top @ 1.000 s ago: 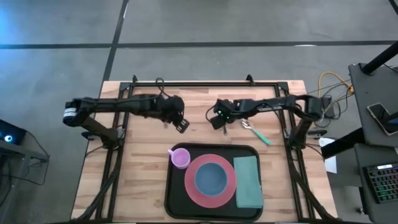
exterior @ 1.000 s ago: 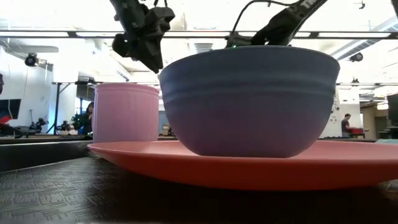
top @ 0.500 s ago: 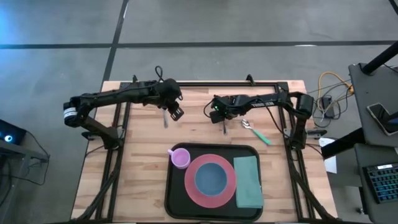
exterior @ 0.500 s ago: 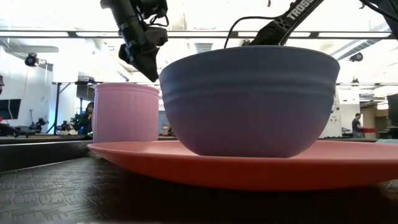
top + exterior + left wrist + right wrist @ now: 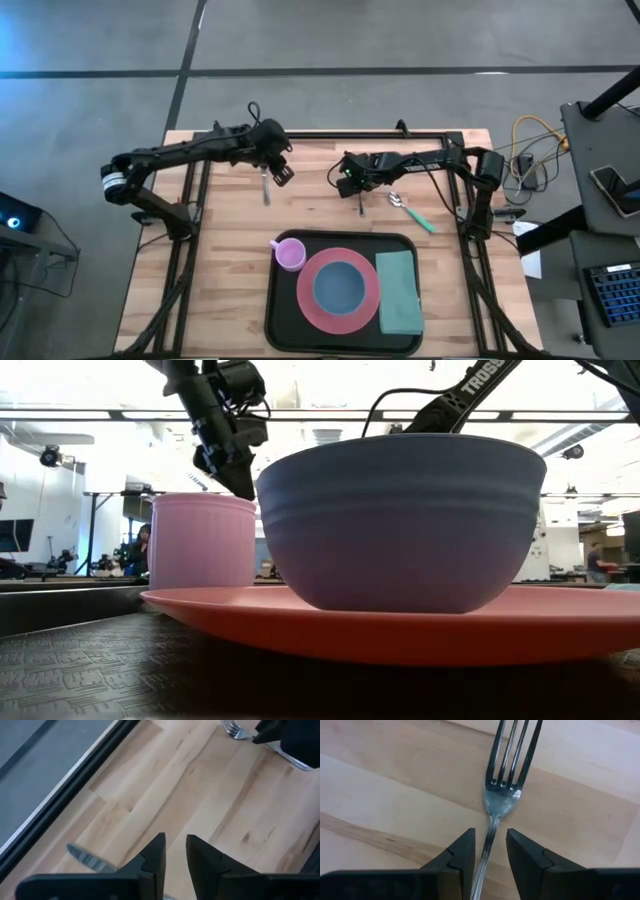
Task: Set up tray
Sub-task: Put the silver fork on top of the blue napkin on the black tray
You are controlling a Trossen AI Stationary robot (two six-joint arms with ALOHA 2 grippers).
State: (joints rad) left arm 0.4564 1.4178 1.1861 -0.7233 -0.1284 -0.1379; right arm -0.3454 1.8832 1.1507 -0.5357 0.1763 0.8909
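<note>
Fingers of right gripper straddle fork handle, narrowly apart; left's slightly parted, empty.

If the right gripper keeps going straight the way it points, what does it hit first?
The fork. The right gripper points down at the table and straddles the handle, so its fingers would probably meet the wood on either side, though its height is hard to judge.

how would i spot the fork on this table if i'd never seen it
Start at the black tray near the table's front edge, then look beyond it to the bare wood. The fork lies there under the right end effector; unlike the teal-handled spoon beside it, it is all metal with tines.
</note>
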